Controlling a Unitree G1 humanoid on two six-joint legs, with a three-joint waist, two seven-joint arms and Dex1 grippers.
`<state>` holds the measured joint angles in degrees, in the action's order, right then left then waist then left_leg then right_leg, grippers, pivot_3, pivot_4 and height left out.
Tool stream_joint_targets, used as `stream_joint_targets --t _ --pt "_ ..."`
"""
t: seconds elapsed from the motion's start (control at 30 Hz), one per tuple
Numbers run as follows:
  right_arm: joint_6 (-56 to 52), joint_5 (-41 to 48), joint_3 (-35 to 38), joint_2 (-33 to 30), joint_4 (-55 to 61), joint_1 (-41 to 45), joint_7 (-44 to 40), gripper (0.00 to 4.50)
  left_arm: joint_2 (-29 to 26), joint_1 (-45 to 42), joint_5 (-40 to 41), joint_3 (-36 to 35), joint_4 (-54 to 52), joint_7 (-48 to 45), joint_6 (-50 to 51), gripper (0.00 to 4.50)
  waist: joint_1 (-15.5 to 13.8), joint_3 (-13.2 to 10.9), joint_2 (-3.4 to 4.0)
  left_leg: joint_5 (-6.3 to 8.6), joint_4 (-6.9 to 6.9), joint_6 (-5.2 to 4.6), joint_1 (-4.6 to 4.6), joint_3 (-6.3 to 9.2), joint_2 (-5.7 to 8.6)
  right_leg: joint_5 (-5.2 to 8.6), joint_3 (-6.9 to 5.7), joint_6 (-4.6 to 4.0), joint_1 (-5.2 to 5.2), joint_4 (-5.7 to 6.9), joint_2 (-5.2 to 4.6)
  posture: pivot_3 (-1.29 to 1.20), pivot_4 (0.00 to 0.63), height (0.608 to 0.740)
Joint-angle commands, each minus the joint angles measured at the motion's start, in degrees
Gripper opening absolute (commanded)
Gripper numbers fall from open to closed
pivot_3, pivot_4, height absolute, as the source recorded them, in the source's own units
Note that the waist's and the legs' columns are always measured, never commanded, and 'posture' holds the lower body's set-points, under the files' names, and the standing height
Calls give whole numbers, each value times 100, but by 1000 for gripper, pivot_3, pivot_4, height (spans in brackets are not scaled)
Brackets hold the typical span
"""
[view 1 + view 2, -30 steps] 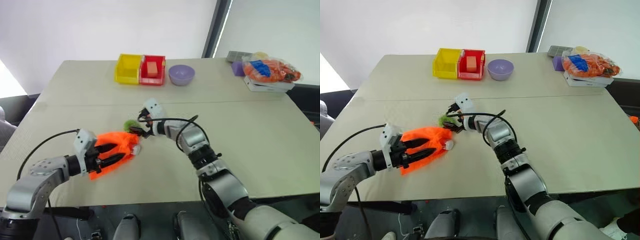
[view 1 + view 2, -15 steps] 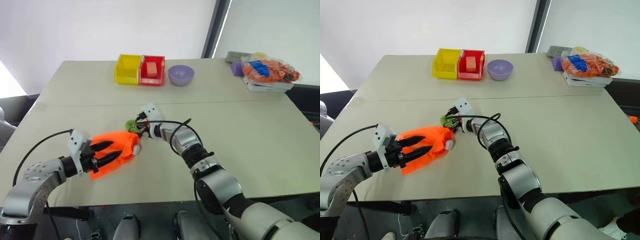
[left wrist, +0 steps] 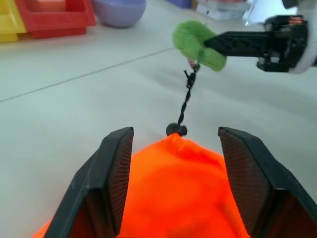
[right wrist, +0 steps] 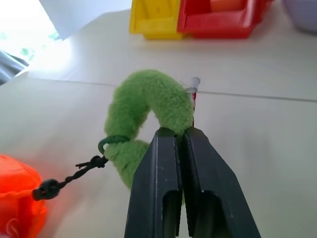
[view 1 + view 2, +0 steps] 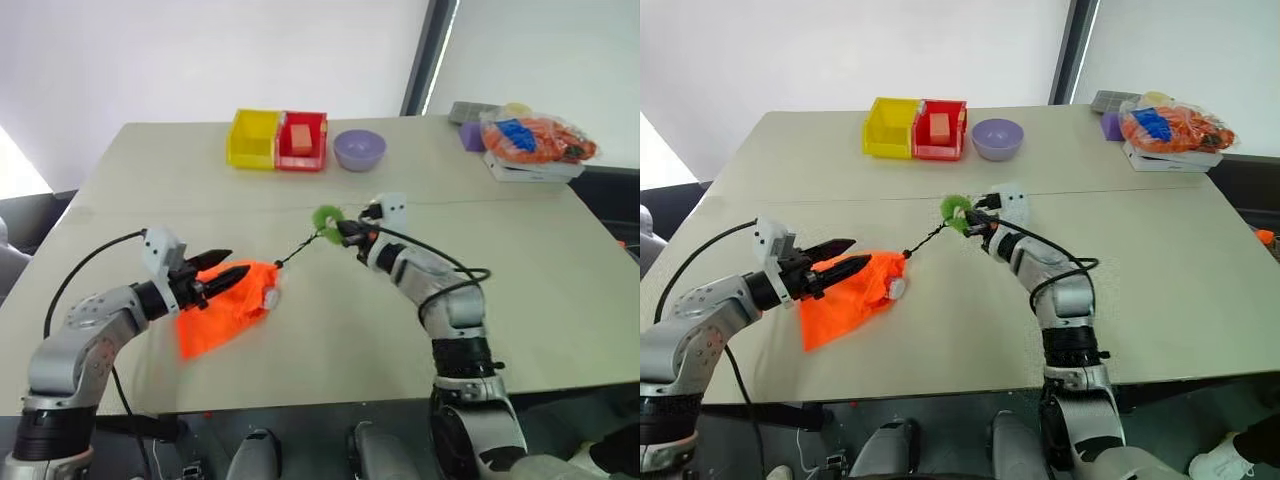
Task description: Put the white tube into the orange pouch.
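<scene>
On the left, left gripper (image 5: pixel 845 256) with black fingers spread wide, one finger to each side of the bright neon-orange soft fabric pouch (image 5: pixel 845 300), which sags onto the pale beige table (image 5: pixel 1160 260). At the pouch's gathered mouth, a small white round end (image 5: pixel 897 289), apparently the cap of the white tube; the rest hidden in the fabric, so how far inside cannot be told. From the gathered mouth, a black twisted cord (image 3: pixel 187 101) with a small black bead, stretched taut to a fuzzy green ring (image 4: pixel 143 111). Further right, right gripper (image 4: pixel 180 144) clamped tight on that ring, lifted above the table. At the far edge, side by side, a yellow plastic bin (image 5: pixel 889 127), a red plastic bin (image 5: pixel 940 130) with a pale orange block inside, and a lilac round bowl (image 5: pixel 997 138). In the far right corner, a clear bag of orange and blue items (image 5: pixel 1168 128) on a white tray.
</scene>
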<state>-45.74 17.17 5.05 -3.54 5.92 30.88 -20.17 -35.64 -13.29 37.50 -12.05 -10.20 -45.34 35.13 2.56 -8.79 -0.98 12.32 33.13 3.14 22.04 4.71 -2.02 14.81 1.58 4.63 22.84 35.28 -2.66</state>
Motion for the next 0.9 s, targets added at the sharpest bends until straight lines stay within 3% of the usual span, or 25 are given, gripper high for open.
stream_joint_targets --t 0.03,0.17,0.3,0.43,0.9 --pt "-298 266 -68 -4 761 -78 97 0 84 -673 132 4 688 -169 100 4461 -4 1 -1 0 1 0 -1 0 0 0 0 -1 0 0 0 0 150 740" --pt "-231 356 -157 -44 875 -100 70 0 152 -1518 395 105 1871 -856 585 4461 4 2 -3 0 9 0 -1 1 2 0 -1 0 -6 -3 0 0 150 740" --pt "-157 426 -170 -123 919 -48 44 0 21 -1963 -29 681 2516 -1686 475 4461 1 2 -3 0 5 -1 3 0 3 -1 0 0 -5 -8 -1 0 150 740" --pt "-29 552 -218 -310 1224 -32 -113 0 24 -2325 -930 1448 3160 -2201 -329 4461 -10 1 -2 0 -5 -1 8 0 2 3 -1 8 2 -7 -1 0 150 740" --pt "167 758 -18 -610 1342 -47 -34 0 386 -2654 -1375 1482 3790 -2561 -911 4461 -17 1 -3 -1 -2 -1 14 1 2 3 0 7 1 -7 -2 0 150 740"
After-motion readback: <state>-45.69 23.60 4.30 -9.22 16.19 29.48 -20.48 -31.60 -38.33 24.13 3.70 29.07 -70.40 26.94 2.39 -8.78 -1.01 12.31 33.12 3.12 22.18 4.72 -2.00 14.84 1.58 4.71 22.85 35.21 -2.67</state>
